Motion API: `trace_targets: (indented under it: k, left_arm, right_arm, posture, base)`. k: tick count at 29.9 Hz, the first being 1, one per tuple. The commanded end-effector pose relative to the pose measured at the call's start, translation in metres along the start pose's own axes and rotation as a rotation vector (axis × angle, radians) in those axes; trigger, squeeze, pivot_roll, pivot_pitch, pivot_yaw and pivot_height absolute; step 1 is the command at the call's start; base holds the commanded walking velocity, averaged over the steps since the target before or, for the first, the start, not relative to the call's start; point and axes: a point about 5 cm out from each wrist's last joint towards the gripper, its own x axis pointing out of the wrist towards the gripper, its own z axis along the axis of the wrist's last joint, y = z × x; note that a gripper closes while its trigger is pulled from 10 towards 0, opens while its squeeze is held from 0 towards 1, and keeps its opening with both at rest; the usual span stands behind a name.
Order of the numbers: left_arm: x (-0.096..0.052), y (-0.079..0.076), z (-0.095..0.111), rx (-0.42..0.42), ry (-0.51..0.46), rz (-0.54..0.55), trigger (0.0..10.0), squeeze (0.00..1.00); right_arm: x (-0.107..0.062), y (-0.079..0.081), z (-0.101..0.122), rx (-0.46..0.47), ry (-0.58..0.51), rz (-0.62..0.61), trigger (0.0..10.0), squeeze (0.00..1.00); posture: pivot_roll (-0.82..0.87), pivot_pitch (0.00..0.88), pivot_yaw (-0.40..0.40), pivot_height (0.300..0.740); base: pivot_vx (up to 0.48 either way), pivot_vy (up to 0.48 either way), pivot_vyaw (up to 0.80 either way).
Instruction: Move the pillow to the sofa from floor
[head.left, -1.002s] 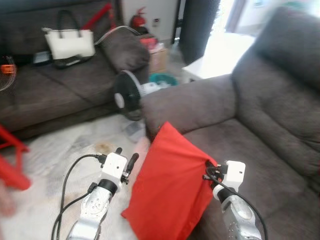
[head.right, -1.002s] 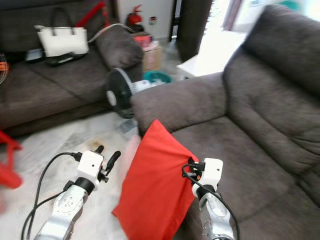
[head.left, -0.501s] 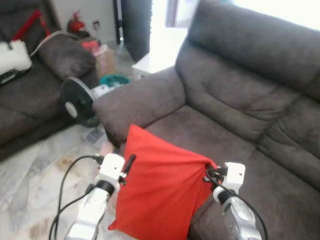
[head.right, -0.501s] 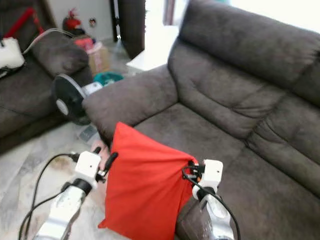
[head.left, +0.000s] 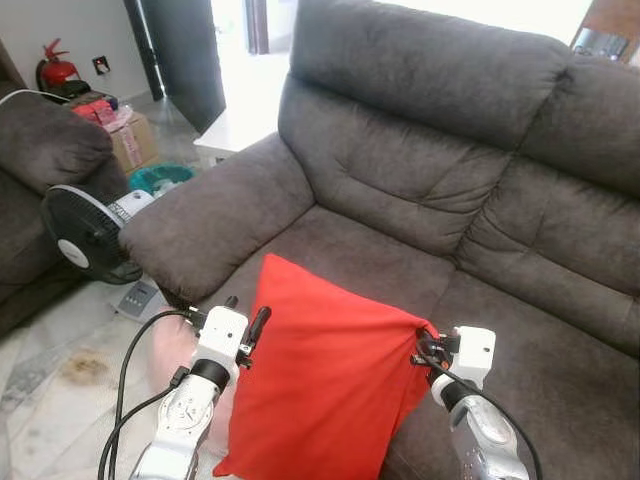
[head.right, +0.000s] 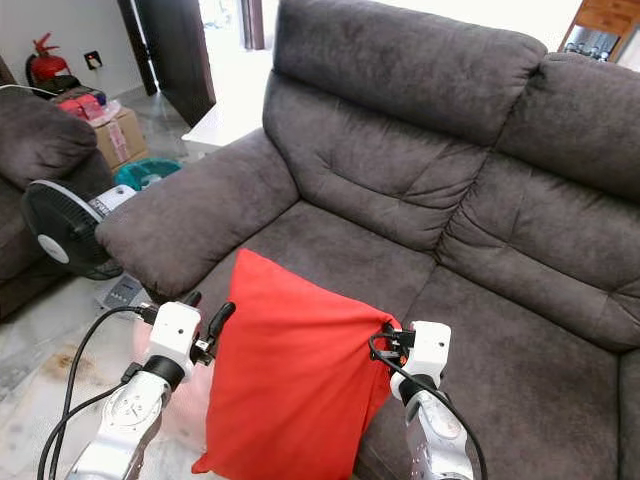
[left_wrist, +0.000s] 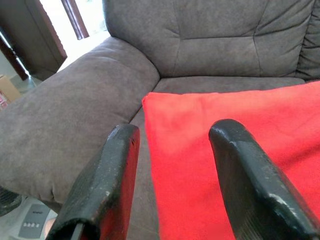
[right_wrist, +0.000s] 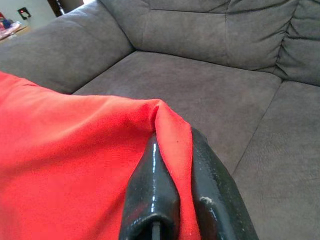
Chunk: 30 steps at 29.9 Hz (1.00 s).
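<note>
The red pillow (head.left: 325, 385) hangs in the air in front of the grey sofa (head.left: 440, 190), its lower corner over the floor. The right gripper (right_wrist: 175, 150) pinches its corner at three o'clock, fingers clamped tight on the fabric. The left gripper (left_wrist: 175, 135) sits at nine o'clock beside the pillow's edge, fingers spread, holding nothing. A black fan (head.left: 80, 235) stands at ten o'clock by the armrest.

The right end effector (right_wrist: 172, 175) has its two black fingers (right_wrist: 150, 190) pinched on a fold of the red pillow (right_wrist: 65, 165). Beyond lies the grey sofa (right_wrist: 215, 100) seat and backrest
</note>
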Motion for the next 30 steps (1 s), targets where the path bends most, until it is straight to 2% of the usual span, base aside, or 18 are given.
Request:
trace_targets:
  k: [1,8,30]
  left_arm:
    - [0.0008,-0.0019,-0.0008,0.009,0.001,-0.007,10.0,0.0]
    - [0.0008,-0.0026,-0.0005,0.019,0.001,-0.008,10.0,0.0]
    - [0.0009,-0.0044,-0.0006,0.01,-0.001,-0.01,10.0,0.0]
  right_arm:
    - [0.0062,-0.0085,0.0288,-0.023,-0.14,-0.038,10.0,0.0]
    - [0.0062,-0.0089,0.0284,-0.023,-0.138,-0.04,10.0,0.0]
    - [0.0066,-0.0073,0.027,-0.024,-0.134,-0.027,10.0,0.0]
  posture:
    - [0.11,0.047,-0.05,0.74]
    - [0.11,0.048,-0.051,0.74]
    - [0.11,0.048,-0.052,0.74]
  base:
    - [0.0,0.0,-0.78]
    - [0.0,-0.331,-0.78]
    - [0.0,0.0,-0.78]
